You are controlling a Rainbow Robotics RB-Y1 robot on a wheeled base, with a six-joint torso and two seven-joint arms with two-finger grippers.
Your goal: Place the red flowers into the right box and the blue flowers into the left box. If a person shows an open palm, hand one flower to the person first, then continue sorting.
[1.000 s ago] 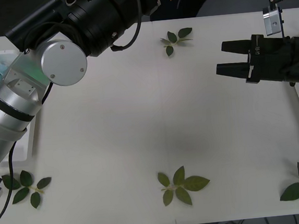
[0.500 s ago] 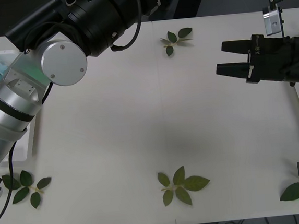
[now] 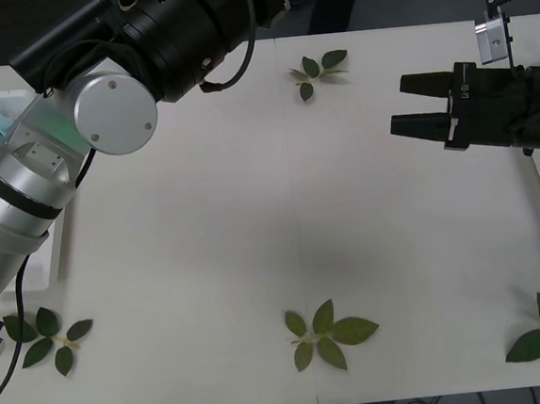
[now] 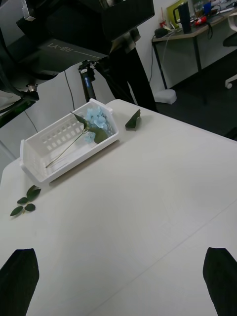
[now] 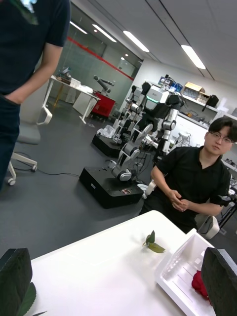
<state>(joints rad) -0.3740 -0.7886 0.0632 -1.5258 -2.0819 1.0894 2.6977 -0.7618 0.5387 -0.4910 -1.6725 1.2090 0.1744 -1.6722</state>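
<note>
Blue flowers (image 4: 97, 120) in left box (image 4: 39, 154) — right pincer (image 3: 401, 104) open, mid-table bare.

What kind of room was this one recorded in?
Most likely a robotics lab: spare robot arms on black bases stand on the floor beyond the white table, with cluttered workbenches and ceiling strip lights.

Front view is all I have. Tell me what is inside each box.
Observer: From the right wrist view, the left box holds one blue flower, with its stem lying along the box.
Operator: Now the right box.
Observer: The left wrist view shows a red flower in the right box, partly hidden by a finger.
Operator: Report the left gripper.
Observer: The left gripper is open and empty, above the table and facing out into the room.
</note>
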